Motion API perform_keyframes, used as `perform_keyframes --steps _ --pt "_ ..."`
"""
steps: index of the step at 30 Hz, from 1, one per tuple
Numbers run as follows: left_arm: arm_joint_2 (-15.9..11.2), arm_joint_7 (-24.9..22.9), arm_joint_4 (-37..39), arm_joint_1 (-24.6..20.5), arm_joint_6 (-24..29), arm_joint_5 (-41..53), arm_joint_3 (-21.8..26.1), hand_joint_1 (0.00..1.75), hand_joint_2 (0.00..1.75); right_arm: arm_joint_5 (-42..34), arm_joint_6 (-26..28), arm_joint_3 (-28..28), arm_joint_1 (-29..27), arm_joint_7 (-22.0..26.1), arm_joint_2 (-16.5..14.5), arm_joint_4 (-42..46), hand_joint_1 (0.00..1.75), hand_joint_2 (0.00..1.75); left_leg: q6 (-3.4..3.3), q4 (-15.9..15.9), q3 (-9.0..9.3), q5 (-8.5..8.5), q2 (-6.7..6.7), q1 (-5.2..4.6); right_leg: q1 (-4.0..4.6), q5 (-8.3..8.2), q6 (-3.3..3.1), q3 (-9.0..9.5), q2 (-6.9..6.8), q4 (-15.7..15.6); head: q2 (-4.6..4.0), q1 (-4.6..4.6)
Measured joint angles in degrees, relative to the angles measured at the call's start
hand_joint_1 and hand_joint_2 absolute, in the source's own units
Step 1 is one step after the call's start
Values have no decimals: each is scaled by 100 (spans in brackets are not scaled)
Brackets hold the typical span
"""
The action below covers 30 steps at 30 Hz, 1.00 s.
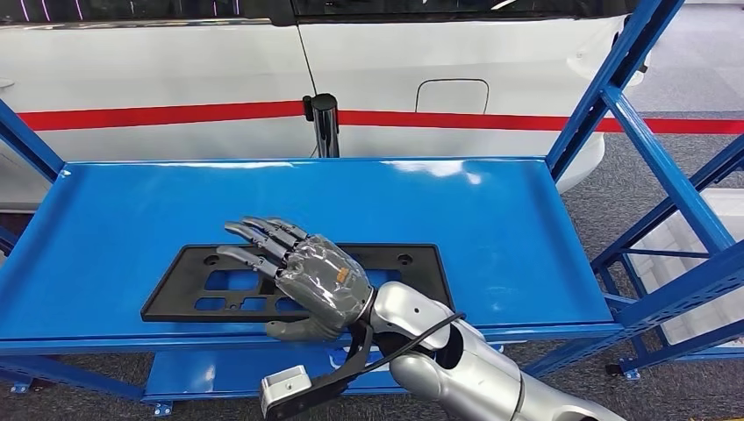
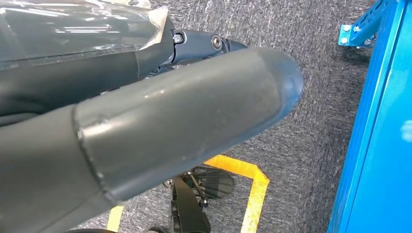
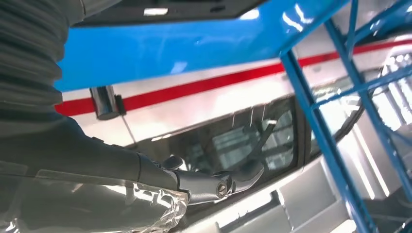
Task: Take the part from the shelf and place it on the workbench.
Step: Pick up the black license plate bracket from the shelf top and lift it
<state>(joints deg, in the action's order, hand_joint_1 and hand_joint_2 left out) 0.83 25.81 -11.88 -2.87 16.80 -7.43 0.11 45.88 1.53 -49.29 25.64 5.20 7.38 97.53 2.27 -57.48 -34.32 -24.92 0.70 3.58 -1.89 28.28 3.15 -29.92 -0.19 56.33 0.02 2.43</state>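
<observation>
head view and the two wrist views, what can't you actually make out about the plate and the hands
- Head view: the right hand covers the middle of the black plate, so contact or grip cannot be told.
- Right wrist view: the fingers are seen with the car window behind them; no plate visible there.
- Left wrist view: the thumb of the left hand blocks its fingers, so open or shut is unclear.
- Head view: the lower shelf is mostly hidden by the upper one.

The scene is lit brightly and evenly from overhead. White glare patches are seen on the blue shelf (image 1: 491, 210) near its back edge, and soft highlights on the silver arm (image 1: 456, 351). The head view is sharp. In the wrist views the near thumb (image 2: 160, 131) is rendered large and slightly soft, and window reflections are blown out.
</observation>
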Motion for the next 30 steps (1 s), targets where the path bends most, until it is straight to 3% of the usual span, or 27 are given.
perform_keyframes --steps 6,13,21,30 --pt "-6 48 1 18 39 -45 96 0 0 -267 -594 -117 60 23 -9 59 0 175 0 0 1 0 -1 0 1 0 0 3 0 0 0 1" --pt "-6 63 1 34 55 -52 166 0 0 -313 -676 -206 91 56 -32 61 0 175 0 0 0 0 -2 0 1 0 0 3 -1 0 1 1" --pt "-7 173 1 104 40 -95 258 0 0 -715 -1176 -324 143 136 -32 65 0 175 0 1 0 0 -2 0 1 0 0 3 -1 0 1 1" --pt "-29 161 1 116 -91 83 321 0 0 -707 -1406 -549 301 -158 -77 -408 0 175 0 1 1 1 -2 1 2 0 0 4 -1 0 1 1"
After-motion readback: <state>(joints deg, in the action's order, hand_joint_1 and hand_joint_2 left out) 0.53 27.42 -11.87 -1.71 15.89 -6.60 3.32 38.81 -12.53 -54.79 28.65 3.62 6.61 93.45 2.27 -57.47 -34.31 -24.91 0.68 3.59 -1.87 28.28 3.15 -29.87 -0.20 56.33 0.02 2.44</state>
